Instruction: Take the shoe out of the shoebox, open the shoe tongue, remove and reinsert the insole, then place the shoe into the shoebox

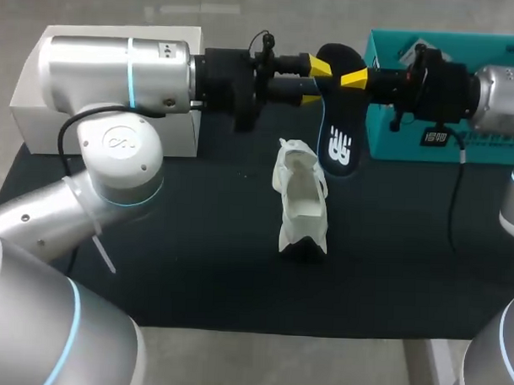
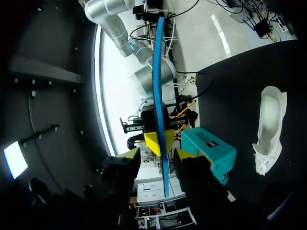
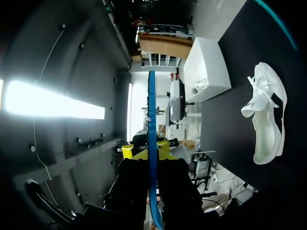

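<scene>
Midway: your right gripper (image 1: 356,78) clamps the insole (image 1: 337,119) at the shoe's (image 1: 300,202) 12 o'clock, left gripper (image 1: 316,80) spread around it. Unboxing and removal look done; reinserting and returning it to the box (image 1: 394,138) at 2 o'clock remain.

Right gripper (image 3: 149,152): the yellow-tipped fingers press both faces of the insole (image 3: 152,110), seen edge-on as a thin blue strip standing ahead of them. Beside it, well apart, the white shoe (image 3: 266,120) lies on the dark mat (image 3: 230,124), with a white box (image 3: 206,72) beyond.
</scene>
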Tool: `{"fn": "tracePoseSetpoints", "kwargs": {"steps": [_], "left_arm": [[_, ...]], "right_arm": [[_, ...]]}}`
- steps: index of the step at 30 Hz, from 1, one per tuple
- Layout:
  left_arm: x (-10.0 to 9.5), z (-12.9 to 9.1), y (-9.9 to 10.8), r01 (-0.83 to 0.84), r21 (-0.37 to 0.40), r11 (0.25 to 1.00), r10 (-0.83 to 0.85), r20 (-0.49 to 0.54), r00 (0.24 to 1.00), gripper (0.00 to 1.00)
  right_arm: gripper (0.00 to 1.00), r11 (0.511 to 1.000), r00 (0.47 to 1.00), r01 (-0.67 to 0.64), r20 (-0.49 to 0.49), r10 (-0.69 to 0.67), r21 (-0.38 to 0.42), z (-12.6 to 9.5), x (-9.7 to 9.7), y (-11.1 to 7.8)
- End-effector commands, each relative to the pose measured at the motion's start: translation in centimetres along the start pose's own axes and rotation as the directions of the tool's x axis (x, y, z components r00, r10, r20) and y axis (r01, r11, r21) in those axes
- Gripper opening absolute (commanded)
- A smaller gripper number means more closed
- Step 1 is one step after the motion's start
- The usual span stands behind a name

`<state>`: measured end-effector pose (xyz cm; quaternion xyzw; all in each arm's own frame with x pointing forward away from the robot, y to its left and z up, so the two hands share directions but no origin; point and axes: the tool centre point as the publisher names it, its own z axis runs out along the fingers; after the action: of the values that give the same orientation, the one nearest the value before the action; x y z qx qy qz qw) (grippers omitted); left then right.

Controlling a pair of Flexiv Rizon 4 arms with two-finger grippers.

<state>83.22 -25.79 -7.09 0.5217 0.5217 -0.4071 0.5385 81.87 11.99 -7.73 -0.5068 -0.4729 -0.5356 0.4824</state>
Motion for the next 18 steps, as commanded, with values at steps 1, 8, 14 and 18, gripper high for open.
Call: {"fn": "tracePoseSetpoints", "kwargs": {"steps": [1,8,14,18], "left_arm": [[0.21,0.42,0.22,-0.006,0.002,1.000,0.006,0.022,1.000,0.40],[0.16,0.68,0.28,-0.018,0.004,1.000,0.018,0.033,0.999,0.33],[0.17,0.84,0.29,-0.022,-0.005,1.000,0.022,0.044,0.999,0.16],[0.26,0.79,0.28,-0.026,-0.004,1.000,0.026,0.045,0.999,0.16]], "right_arm": [[0.00,1.000,1.000,0.002,-0.002,-0.002,0.006,0.39,-0.06,-0.08],[0.00,1.000,1.000,0.007,-0.008,-0.007,0.014,0.78,0.14,-0.22],[0.00,1.000,1.000,0.011,-0.005,-0.011,0.017,0.88,0.27,-0.26],[0.00,1.000,1.000,0.011,-0.005,-0.011,0.012,0.80,0.30,-0.27]]}}
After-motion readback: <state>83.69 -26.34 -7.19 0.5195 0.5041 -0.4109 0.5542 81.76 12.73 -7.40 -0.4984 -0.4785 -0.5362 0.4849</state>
